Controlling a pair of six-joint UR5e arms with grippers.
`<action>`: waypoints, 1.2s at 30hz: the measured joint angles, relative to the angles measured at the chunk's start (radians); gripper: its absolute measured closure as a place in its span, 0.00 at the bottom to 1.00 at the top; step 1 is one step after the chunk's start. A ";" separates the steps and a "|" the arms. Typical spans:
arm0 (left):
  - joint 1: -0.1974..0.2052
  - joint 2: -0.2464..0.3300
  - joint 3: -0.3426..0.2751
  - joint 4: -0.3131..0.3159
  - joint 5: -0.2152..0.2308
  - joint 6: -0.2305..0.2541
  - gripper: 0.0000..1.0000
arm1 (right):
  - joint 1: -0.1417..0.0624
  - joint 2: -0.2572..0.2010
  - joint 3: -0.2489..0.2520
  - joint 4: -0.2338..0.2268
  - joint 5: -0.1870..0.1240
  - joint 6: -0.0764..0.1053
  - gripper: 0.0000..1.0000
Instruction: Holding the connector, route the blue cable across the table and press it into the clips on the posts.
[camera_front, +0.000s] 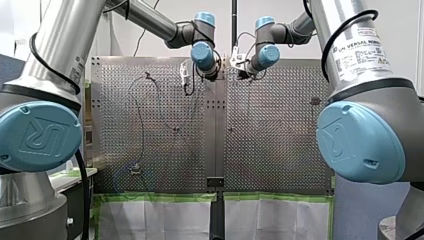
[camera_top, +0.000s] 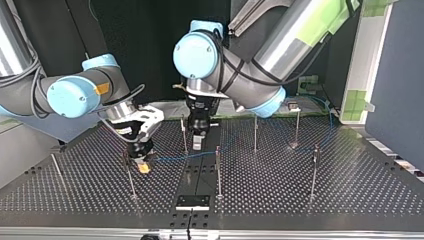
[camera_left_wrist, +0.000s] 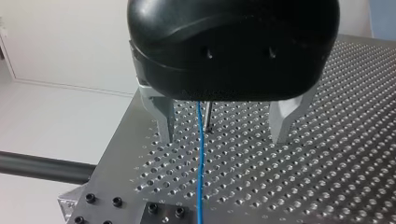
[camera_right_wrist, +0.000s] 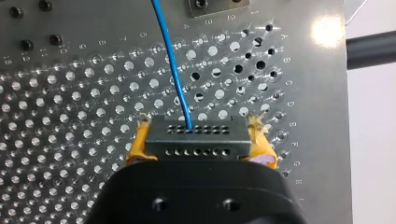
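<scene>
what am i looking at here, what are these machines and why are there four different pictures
These are two robot arms working at a metal table full of small holes. The front view looks from behind the arms, over their shoulders. The top view, despite its name, faces them from across the table. The two wrist views come from a camera on each arm's wrist, looking along its gripper.

Thin upright posts stand on the table, and a blue cable runs across it. My right gripper, the one with yellow pads, is shut on a grey connector at the cable's end. My left gripper is open: its two metal fingers stand on either side of the cable without pinching it.
</scene>
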 joint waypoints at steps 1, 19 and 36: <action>0.000 -0.003 0.008 0.001 0.000 0.001 0.00 | 0.000 0.000 0.000 0.000 0.000 0.000 1.00; 0.015 -0.095 0.141 -0.004 0.017 0.004 0.00 | 0.000 0.000 0.000 -0.001 0.000 0.002 1.00; 0.039 -0.166 0.249 -0.003 0.003 0.011 0.00 | 0.000 0.000 0.000 -0.001 -0.001 0.002 1.00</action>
